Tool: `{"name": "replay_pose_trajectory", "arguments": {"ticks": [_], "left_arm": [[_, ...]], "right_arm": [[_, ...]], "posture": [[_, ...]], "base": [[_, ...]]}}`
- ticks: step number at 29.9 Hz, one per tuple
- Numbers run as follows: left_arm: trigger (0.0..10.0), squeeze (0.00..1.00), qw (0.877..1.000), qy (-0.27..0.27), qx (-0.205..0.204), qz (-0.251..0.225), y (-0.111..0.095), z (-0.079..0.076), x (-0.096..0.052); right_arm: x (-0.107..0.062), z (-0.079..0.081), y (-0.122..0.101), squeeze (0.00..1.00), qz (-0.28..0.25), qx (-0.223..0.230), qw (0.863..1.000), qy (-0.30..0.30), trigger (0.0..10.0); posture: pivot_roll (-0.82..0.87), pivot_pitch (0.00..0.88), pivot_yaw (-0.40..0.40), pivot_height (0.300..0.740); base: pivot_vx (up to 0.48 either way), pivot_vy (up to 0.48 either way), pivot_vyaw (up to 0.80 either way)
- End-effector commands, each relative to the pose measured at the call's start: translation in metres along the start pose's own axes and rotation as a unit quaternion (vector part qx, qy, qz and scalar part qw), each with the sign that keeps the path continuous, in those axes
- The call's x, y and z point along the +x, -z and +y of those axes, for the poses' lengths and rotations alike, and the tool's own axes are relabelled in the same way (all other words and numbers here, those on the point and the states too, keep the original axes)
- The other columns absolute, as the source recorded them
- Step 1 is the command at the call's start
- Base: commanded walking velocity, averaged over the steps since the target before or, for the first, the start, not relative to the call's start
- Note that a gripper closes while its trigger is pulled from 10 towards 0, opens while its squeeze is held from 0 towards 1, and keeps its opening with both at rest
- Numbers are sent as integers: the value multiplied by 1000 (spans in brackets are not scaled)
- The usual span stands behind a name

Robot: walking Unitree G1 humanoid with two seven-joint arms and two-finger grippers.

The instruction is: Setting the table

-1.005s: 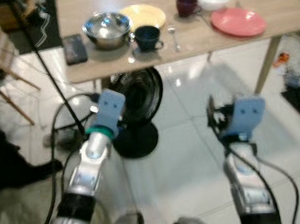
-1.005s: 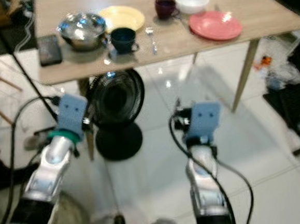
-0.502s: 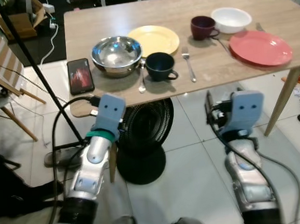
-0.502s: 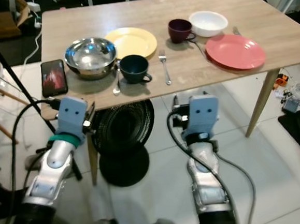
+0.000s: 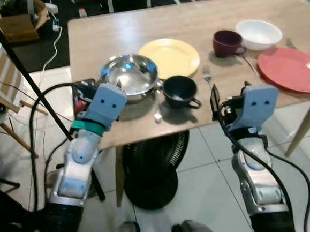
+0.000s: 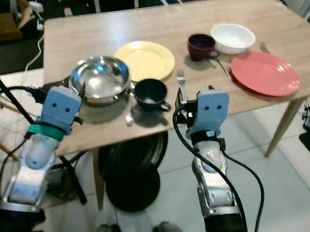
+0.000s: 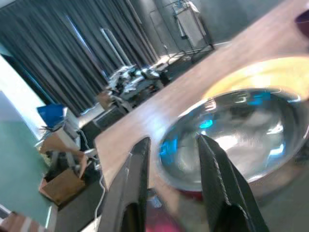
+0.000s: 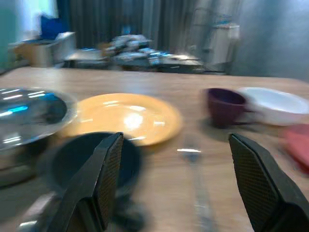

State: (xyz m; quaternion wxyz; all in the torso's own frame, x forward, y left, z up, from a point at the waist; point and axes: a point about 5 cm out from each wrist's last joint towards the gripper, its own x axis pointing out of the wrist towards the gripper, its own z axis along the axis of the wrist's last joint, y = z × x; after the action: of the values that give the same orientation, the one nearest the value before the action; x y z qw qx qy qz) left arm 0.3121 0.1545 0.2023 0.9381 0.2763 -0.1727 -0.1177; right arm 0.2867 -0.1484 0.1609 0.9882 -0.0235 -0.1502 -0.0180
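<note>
Just ahead of the left hand (image 7: 170, 183), steel bowl (image 7: 231, 130).

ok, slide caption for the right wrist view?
Open right pincer faces fork, navy cup, yellow plate.

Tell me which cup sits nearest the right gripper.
The dark blue cup, beside the steel bowl. The maroon cup sits farther back by the white bowl.
</note>
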Motion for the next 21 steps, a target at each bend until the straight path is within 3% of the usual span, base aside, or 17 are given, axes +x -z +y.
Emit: {"name": "replay_pose_trajectory", "arguments": {"ticks": [1, 6, 8, 9, 11, 14, 16, 21], "left_arm": [[10000, 0, 999, 46, -12, 14, 4, 8, 2], [10000, 0, 992, 99, -60, 42, 12, 23, 7], [10000, 0, 983, 165, -48, 57, 18, 23, 7], [10000, 0, 983, 165, -48, 57, 18, 23, 7], [10000, 0, 971, 234, -19, 55, 19, 19, 6], [10000, 0, 965, 257, -12, 53, 19, 18, 5], [10000, 0, 955, 293, 2, 46, 16, 16, 10], [10000, 0, 951, 304, 31, 42, 16, 16, 21]], "right_arm": [[-1, -1, 5, 0, 13, -2, 1000, 0, 10000], [-3, 0, 7, 0, 17, 1, 1000, 0, 10000], [-4, 0, 7, 0, 20, 2, 1000, 2, 10000], [-4, 0, 7, 0, 20, 2, 1000, 2, 10000], [-6, -1, 8, 0, 23, 1, 1000, 5, 10000], [-6, -2, 9, 0, 24, 1, 1000, 6, 10000], [-6, -3, 9, 0, 26, 0, 1000, 9, 10000], [-6, -4, 8, 0, 24, 0, 1000, 12, 10000]], "posture": [[51, 34, 23, 740], [52, 37, 27, 740], [50, 40, 29, 740], [50, 40, 29, 740], [48, 43, 32, 740], [48, 44, 32, 740], [43, 47, 35, 740], [34, 47, 40, 740]], "base": [[0, 0, 0], [0, 0, 0], [0, 0, 0], [0, 0, 0], [0, 0, 0], [0, 0, 0], [0, 0, 0], [0, 0, 0]]}}
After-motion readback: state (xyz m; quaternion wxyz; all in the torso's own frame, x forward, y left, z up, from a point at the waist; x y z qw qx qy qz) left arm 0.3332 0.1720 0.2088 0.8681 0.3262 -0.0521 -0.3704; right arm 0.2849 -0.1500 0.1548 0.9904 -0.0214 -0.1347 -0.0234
